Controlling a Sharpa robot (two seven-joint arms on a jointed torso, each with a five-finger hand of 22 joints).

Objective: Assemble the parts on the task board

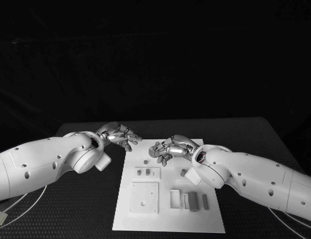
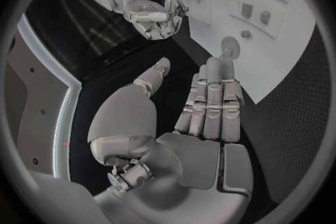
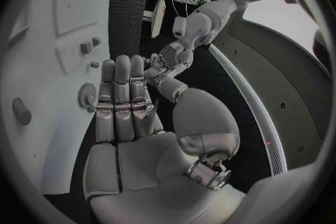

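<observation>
Left hand (image 1: pixel 117 135) empty beside task board (image 1: pixel 145 211), right hand (image 3: pixel 133 123) fingers closed on a small thing

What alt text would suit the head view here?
Two white arms reach in over a black table, their silver hands, the left empty, the right holding a small thing, above the far end of the white task board, where small grey parts lie.

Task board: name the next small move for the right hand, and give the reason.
Probably hold the right hand still, so the left hand can take the small thing it holds. The left hand holds nothing; the right hand, closed on a small thing, hovers over the board's far end, while the left hand hangs off its edge.
</observation>
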